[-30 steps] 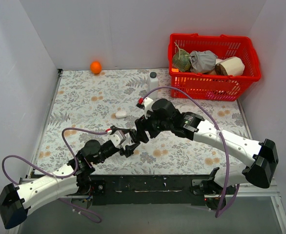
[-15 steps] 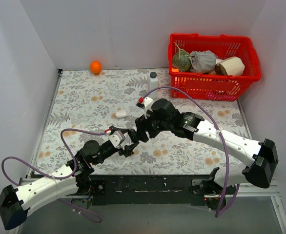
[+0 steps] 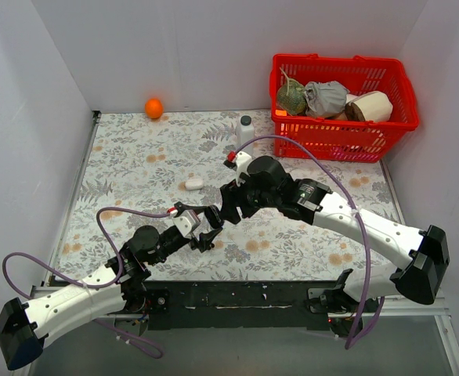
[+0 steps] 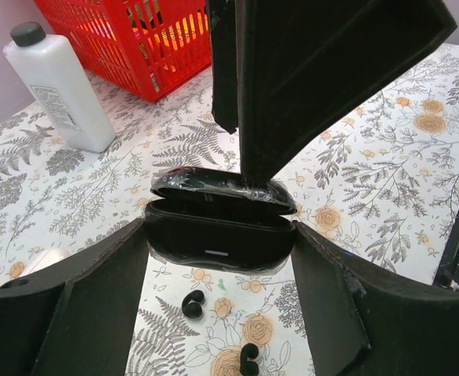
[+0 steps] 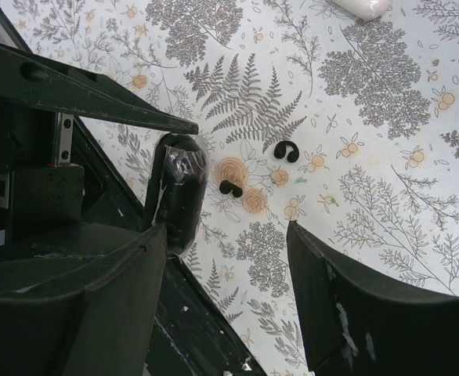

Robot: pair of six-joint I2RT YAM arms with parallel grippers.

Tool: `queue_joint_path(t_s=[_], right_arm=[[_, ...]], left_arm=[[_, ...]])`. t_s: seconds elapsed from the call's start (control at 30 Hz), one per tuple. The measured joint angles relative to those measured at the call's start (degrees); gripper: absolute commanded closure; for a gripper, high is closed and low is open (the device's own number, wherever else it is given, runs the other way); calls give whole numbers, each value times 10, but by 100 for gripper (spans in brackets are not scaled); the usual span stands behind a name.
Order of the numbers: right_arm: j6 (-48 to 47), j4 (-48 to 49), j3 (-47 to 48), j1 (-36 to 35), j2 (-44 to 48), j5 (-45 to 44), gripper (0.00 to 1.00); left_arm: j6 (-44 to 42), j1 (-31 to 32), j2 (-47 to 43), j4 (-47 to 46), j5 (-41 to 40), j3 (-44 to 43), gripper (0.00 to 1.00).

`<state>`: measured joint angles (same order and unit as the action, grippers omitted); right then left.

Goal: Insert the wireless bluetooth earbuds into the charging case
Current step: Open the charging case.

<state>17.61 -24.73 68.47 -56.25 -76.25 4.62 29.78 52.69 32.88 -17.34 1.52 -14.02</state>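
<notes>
My left gripper (image 4: 218,270) is shut on a black charging case (image 4: 218,227) and holds it well above the table, with its lid slightly ajar. Two tiny black earbuds (image 4: 190,301) (image 4: 247,360) lie on the floral cloth below it. They also show in the right wrist view, one earbud (image 5: 287,151) beside the other (image 5: 230,188), next to the case (image 5: 178,196). My right gripper (image 5: 228,235) is open and empty, and one of its fingers (image 4: 292,78) reaches down onto the case lid. In the top view the left gripper (image 3: 208,229) and right gripper (image 3: 228,208) meet mid-table.
A whitish pebble-shaped case (image 3: 193,183) lies left of the grippers. A white bottle (image 3: 245,129) stands at the back, beside a red basket (image 3: 335,133) of objects. An orange (image 3: 153,107) sits at the far left corner.
My right arm has shifted slightly back and to the right, its wrist a little higher. The left gripper still holds the case in about the same place.
</notes>
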Motion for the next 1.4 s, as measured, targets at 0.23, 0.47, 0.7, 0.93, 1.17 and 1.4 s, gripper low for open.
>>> queue_joint_path(t_s=[0.23, 0.47, 0.7, 0.93, 1.17, 1.4], right_arm=[[5, 5, -3, 6, 9, -11, 29], [12, 53, -16, 10, 39, 31, 27], [16, 54, -9, 11, -3, 45, 43], [22, 49, -9, 19, -18, 50, 63], [33, 53, -9, 21, -18, 63, 99], [15, 46, -8, 29, -13, 61, 99]], left_arm=[[0, 0, -4, -3, 0, 1, 100], [1, 0, -12, -11, 0, 1, 100], [1, 0, -12, -12, 0, 1, 100], [1, 0, -10, -18, 4, 1, 100], [2, 0, -2, -25, 2, 0, 68], [34, 0, 48, 3, -17, -41, 2]])
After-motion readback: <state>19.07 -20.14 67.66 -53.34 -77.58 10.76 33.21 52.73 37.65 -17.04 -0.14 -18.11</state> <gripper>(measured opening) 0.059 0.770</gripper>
